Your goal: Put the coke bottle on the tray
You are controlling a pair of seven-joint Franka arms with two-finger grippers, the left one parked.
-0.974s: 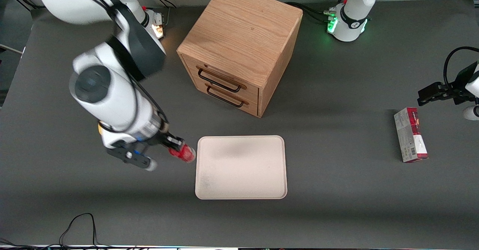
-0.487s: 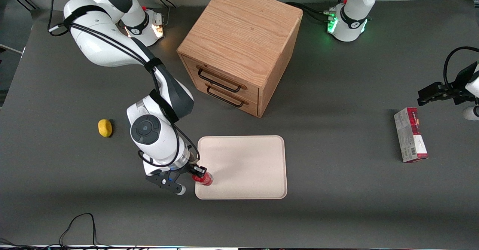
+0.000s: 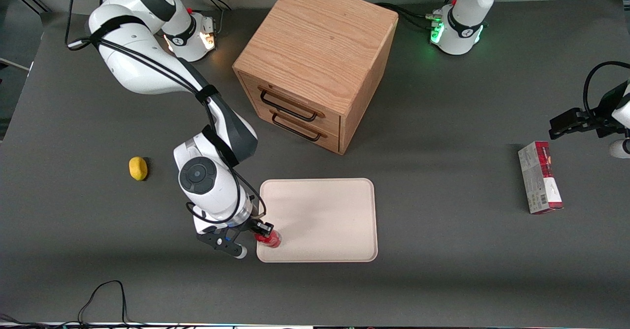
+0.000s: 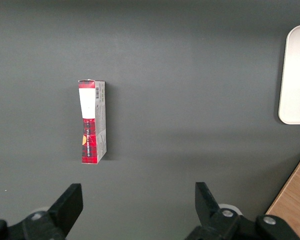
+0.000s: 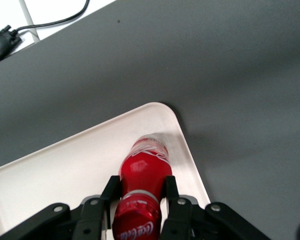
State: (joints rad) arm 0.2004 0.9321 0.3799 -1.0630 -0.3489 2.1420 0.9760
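Count on the dark grey table (image 3: pixel 443 270): one small all-red coke bottle with a red cap (image 3: pixel 269 239), one large flat cream rectangular tray with rounded corners and a low rim (image 3: pixel 325 211), one oak-coloured wooden cabinet with two drawers and dark wire handles (image 3: pixel 315 63), one small yellow rounded object (image 3: pixel 138 168), one red-and-white carton box (image 3: pixel 540 177).

My gripper (image 3: pixel 262 230) hangs over the tray's corner nearest the front camera at the working arm's end. Its two black fingers (image 5: pixel 170 189) are closed part-way on the coke bottle, one on each side of the shoulder below the cap, pressed against it. The bottle stands nearly upright, base down on the tray floor just inside that corner's rim; the wrist view shows the cream surface around its base.

Surroundings: the cabinet stands farther from the front camera than the tray, apart from it, drawers facing the tray. The yellow object lies toward the working arm's end, well apart from the tray. The carton lies flat toward the parked arm's end, well apart from the tray.

Obstructions: my own wrist and forearm cover the table beside the tray's corner in the front view. The fingers hide the bottle's neck. In the left wrist view the tray (image 4: pixel 297 75) and the cabinet are both cut off at the edge. I cannot confirm whether the bottle's base bears fully on the tray.
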